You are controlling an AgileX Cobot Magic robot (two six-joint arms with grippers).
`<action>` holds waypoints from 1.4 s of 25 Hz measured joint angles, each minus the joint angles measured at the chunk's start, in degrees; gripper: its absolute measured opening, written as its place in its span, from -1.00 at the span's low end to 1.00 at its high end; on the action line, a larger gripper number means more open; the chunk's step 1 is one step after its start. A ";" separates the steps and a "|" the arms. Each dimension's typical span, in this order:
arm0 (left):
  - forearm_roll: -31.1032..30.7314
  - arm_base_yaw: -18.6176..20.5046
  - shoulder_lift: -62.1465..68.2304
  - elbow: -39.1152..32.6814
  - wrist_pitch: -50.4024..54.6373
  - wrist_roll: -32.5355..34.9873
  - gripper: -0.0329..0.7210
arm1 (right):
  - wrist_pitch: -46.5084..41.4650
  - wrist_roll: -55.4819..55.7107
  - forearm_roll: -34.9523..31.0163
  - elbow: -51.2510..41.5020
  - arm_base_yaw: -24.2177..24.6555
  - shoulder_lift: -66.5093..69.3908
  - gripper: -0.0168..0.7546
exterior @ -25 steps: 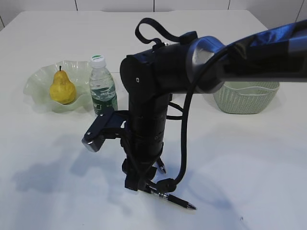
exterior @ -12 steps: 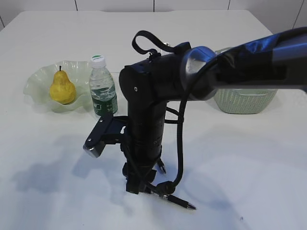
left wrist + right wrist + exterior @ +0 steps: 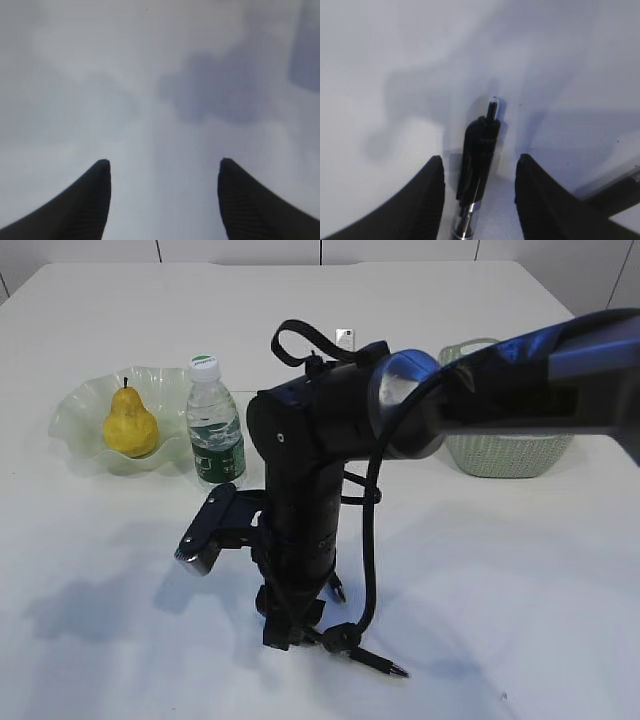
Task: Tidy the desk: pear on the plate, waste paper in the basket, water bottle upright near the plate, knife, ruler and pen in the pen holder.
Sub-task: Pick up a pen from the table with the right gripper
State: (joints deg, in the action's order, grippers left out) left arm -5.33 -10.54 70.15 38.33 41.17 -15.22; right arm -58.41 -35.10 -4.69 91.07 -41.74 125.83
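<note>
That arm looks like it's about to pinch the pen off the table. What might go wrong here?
The pen lies flat between the right gripper's open fingers, not yet clamped. If they close off-center, it may roll or skid out. The fingertips sit close to the table, so pressing lower could scrape it. The arm also hides much of the pen in the exterior view, making the grip hard to check.

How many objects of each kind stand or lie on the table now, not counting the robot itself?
Pear: 1
Plate: 1
Water bottle: 1
Basket: 1
Pen-like item: 2
Total: 6
A small grey item behind the arm is too unclear to name, so it is not counted.
</note>
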 joint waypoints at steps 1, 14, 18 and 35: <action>0.00 0.00 0.00 0.00 0.00 0.00 0.35 | 0.25 0.30 0.11 0.00 0.00 0.26 -0.06; 0.10 0.00 0.00 0.00 -0.10 0.00 0.35 | 0.96 3.07 0.75 0.00 0.00 1.41 -0.06; 0.10 0.00 0.00 0.00 -0.12 0.00 0.35 | 1.06 3.80 0.86 0.00 0.00 1.52 -0.08; 0.10 0.00 0.00 0.00 -0.22 0.00 0.35 | -1.58 4.19 0.50 0.11 0.00 1.20 -0.72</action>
State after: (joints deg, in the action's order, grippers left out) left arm -5.23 -10.54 70.15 38.33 40.95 -15.22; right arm -59.99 -30.91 -4.19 91.18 -41.74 127.03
